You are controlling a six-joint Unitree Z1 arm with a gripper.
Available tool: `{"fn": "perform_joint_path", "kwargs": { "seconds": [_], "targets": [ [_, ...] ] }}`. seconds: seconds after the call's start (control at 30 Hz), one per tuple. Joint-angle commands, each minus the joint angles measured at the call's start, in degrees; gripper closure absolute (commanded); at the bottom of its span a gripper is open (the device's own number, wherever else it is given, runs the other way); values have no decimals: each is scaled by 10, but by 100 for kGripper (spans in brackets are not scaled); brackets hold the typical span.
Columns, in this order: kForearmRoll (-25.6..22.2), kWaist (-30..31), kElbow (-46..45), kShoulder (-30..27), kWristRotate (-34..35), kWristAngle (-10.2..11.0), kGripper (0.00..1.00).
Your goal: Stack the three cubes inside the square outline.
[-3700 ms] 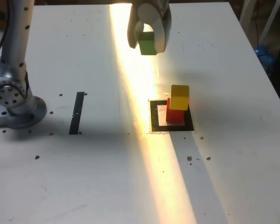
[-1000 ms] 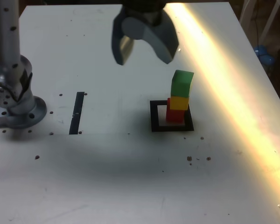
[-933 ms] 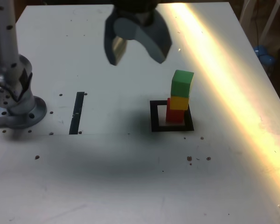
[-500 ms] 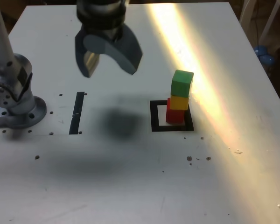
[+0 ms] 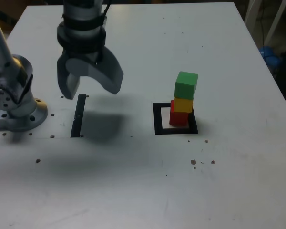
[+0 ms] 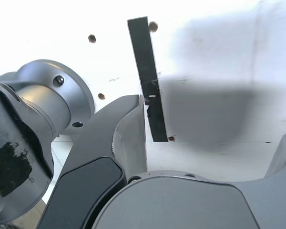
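While the gripper (image 5: 89, 88) is hanging with its jaws spread wide and nothing between them, above the thin black strip (image 5: 78, 114) near the arm's base (image 5: 19, 112) at the exterior view's left, the three cubes are standing as one column well apart from it, to the right. The red cube (image 5: 179, 118) is sitting on the white centre of the square outline (image 5: 157, 119), the yellow cube (image 5: 183, 104) is resting on it, and the green cube (image 5: 186, 85) is topping the pile. As I judge it, the stacking is looking finished, so the risk is lying in the tower itself. The green cube is sitting a shade to the right of the yellow one, and the red one is peeking out at the left, so the column is not quite plumb. A knock to the table (image 5: 229, 181), or a swing of the arm back toward the right, could be tipping the top cube off. The wrist view is showing only the strip, the base and the open fingers (image 6: 128, 138), no cube.
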State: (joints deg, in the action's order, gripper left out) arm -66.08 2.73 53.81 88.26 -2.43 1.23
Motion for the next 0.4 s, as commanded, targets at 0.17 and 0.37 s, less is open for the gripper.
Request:
{"fn": "perform_joint_path", "kwargs": {
  "seconds": [0.17,0.37],
  "targets": [
    [30,1,-47,-2,7,-24,0],
    [46,1,-69,1,8,-32,0]
  ]
}}
